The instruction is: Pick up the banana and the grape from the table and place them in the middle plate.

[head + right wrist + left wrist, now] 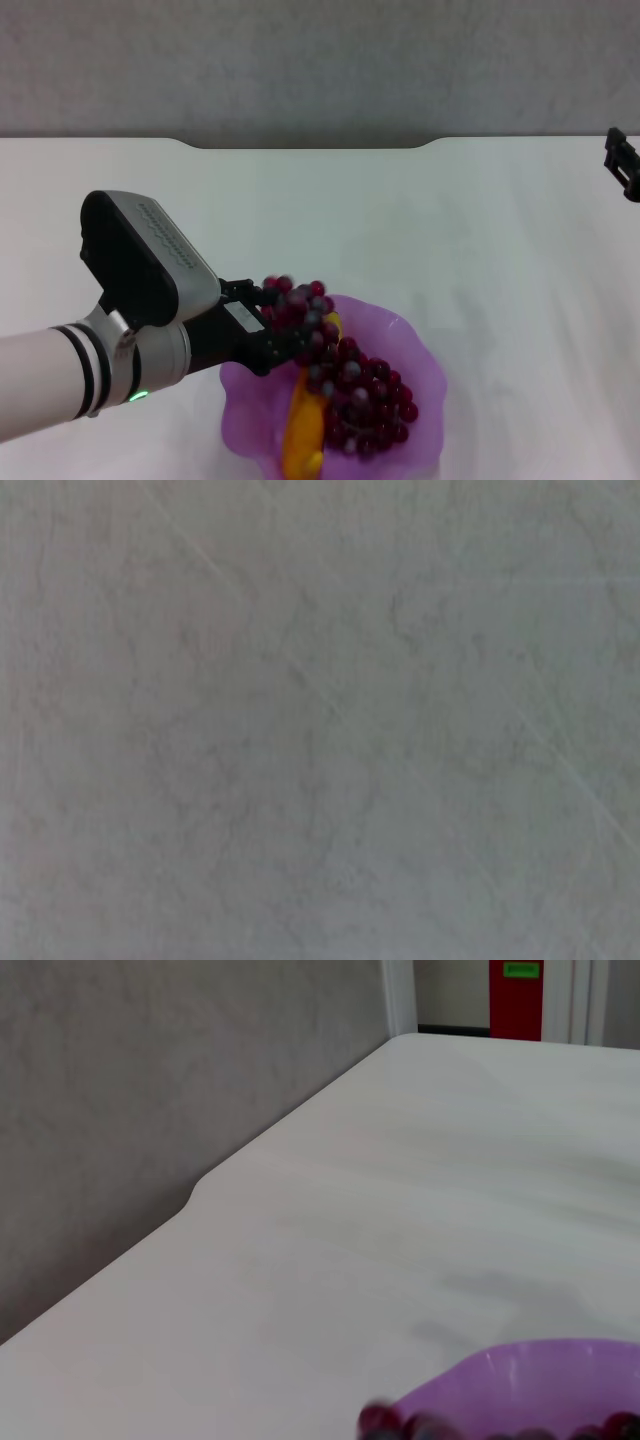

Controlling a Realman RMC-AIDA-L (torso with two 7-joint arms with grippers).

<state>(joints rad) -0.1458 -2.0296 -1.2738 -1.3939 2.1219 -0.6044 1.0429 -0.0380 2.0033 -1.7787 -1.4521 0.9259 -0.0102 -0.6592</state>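
Note:
The purple scalloped plate (422, 352) sits on the white table (420, 220) near its front edge. The yellow-orange banana (301, 428) lies in the plate, partly under the dark-red grape bunch (358, 392). The bunch rests mostly in the plate, with its upper end raised over the left rim. My left gripper (268, 325) is at that rim, opening at the bunch's upper end. In the left wrist view the plate rim (530, 1375) and a few grapes (382, 1419) show. My right gripper (624, 165) is parked at the far right.
The table's far edge has a shallow notch (310, 146) with a grey wall behind it. The right wrist view shows only a grey mottled surface. In the left wrist view a red object (517, 998) stands beyond the table's end.

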